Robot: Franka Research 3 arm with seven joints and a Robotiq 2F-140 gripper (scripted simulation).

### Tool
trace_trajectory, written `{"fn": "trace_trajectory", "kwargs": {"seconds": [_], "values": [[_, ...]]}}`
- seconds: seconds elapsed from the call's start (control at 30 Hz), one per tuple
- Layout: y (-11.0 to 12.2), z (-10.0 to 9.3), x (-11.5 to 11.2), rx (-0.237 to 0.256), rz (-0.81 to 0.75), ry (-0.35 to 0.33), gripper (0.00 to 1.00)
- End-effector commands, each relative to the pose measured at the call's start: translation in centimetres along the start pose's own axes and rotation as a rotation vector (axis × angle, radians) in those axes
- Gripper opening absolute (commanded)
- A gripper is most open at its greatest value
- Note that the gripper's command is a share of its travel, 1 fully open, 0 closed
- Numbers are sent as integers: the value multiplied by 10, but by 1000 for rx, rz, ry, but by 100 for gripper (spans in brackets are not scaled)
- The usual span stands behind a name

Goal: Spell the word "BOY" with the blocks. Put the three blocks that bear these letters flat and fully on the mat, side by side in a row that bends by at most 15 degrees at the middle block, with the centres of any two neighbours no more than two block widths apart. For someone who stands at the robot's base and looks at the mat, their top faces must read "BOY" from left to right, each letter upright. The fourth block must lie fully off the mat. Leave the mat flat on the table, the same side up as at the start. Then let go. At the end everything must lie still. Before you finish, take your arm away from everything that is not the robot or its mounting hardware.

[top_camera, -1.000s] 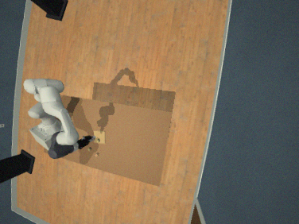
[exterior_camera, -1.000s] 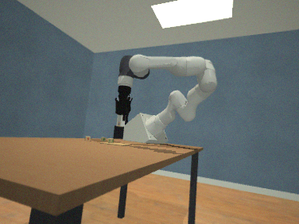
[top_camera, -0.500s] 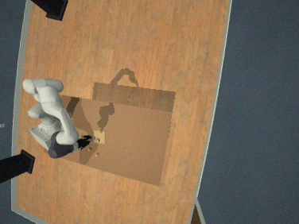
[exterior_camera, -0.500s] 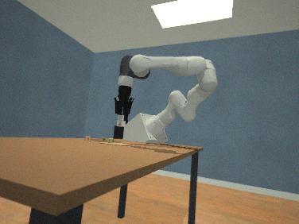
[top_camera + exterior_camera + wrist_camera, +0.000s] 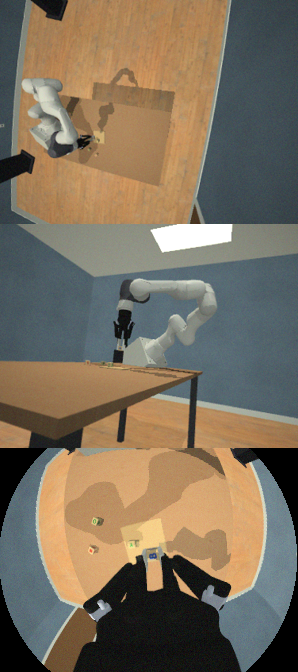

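Observation:
My gripper (image 5: 93, 138) (image 5: 122, 340) (image 5: 152, 552) is shut on a tan block (image 5: 101, 137) (image 5: 119, 347) (image 5: 147, 534) and holds it well above the table, over the brown tabletop, beside the small yellow mat. A blue mark shows on the held block; I cannot read the letter. Three small blocks lie below it: one with a green mark on the mat, and one with a green mark (image 5: 89, 148) (image 5: 97, 520) and one with a red mark (image 5: 97, 154) (image 5: 93, 548) on the table beside the mat. Their letters are too small to read.
The robot's base (image 5: 40, 133) (image 5: 139, 351) stands at the table's left edge, close to the mat. Two dark objects show at the left of the top view, off the table. The wooden table (image 5: 158, 48) extends far beyond the mat.

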State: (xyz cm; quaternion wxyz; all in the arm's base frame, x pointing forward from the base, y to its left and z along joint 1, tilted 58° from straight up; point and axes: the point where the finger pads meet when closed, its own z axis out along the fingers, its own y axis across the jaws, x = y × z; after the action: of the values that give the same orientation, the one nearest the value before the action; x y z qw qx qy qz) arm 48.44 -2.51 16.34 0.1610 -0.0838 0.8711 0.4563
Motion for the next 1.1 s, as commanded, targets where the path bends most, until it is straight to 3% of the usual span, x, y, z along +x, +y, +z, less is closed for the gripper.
{"fn": "trace_trajectory", "kwargs": {"seconds": [0.0, 1.07], "values": [[0, 0, 1, 2, -139, 3, 13], [6, 0, 3, 1, -568, 0, 13]]}}
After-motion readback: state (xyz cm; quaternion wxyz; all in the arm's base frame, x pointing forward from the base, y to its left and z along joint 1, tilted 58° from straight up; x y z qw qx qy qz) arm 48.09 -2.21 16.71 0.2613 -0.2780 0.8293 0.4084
